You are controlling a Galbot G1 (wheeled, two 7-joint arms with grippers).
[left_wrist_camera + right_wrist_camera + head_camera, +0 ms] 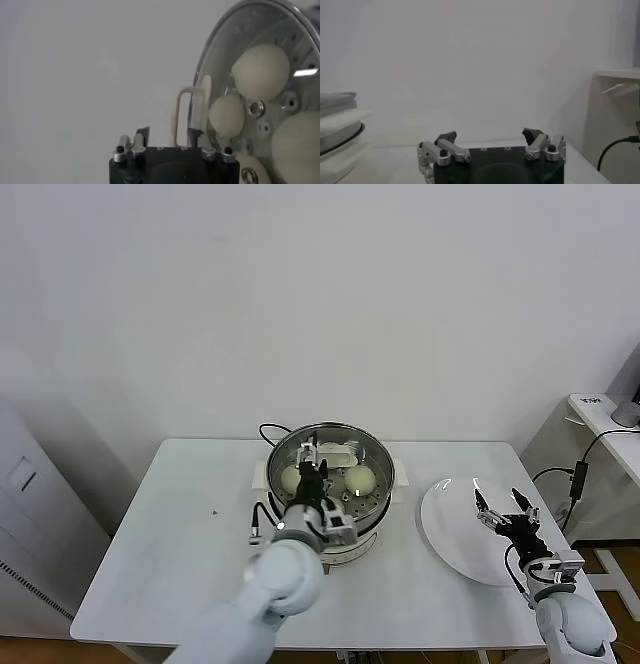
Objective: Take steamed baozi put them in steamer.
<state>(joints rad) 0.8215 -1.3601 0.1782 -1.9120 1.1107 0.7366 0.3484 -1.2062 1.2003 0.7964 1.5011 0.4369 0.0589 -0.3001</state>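
The steamer [372,452] is a shiny steel basket on a white cooker base at the table's middle back. Several cream-white baozi lie in it: one at the left [290,479], one at the right [359,478], one near the front middle. In the left wrist view the steamer's rim [210,60] and baozi [261,70] show close up. My left gripper [311,454] hovers over the steamer's near left part, open and empty; its own view [168,134] shows the same. My right gripper [505,509] is open and empty above the white plate [450,534]; its own view [490,135] shows the same.
A black cord [258,522] loops beside the cooker base. The white plate has nothing on it. A white side table [600,419] with cables stands at the right, and a grey cabinet [30,484] at the left. The cooker's side [335,125] shows in the right wrist view.
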